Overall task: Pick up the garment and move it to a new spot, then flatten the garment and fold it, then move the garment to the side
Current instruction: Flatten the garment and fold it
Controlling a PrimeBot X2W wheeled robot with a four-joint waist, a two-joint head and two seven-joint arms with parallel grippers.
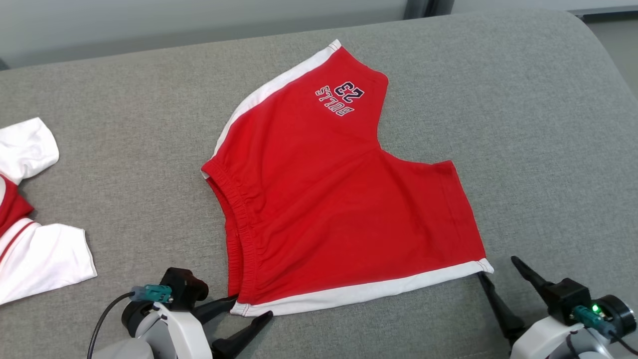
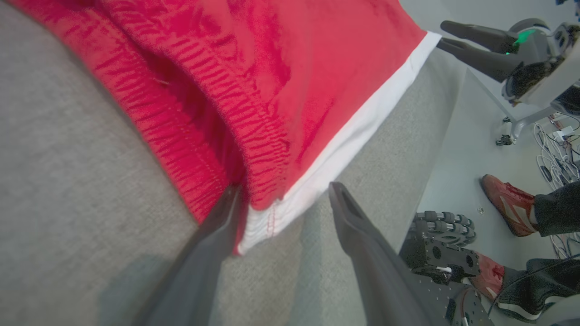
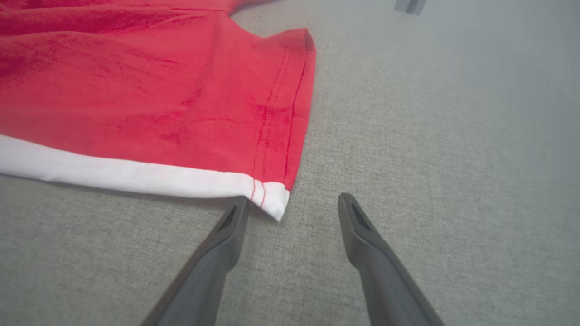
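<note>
The garment (image 1: 324,199) is a pair of red shorts with a white side stripe and a "BULLS 23" print. It lies spread flat on the grey cushioned surface (image 1: 498,99). My left gripper (image 1: 251,306) stands open at the near waistband corner. In the left wrist view that corner of the garment (image 2: 272,68) lies between the fingers of my left gripper (image 2: 285,188), and one finger touches the cloth. My right gripper (image 1: 497,267) is open just off the white-striped leg corner. In the right wrist view the hem corner of the garment (image 3: 136,81) ends beside the left fingertip of my right gripper (image 3: 293,199).
A white and red piece of clothing (image 1: 30,239) lies at the left edge of the surface. In the left wrist view the surface drops off to the floor, where a person's red shoes (image 2: 507,203), cables and my wheeled base (image 2: 444,224) show.
</note>
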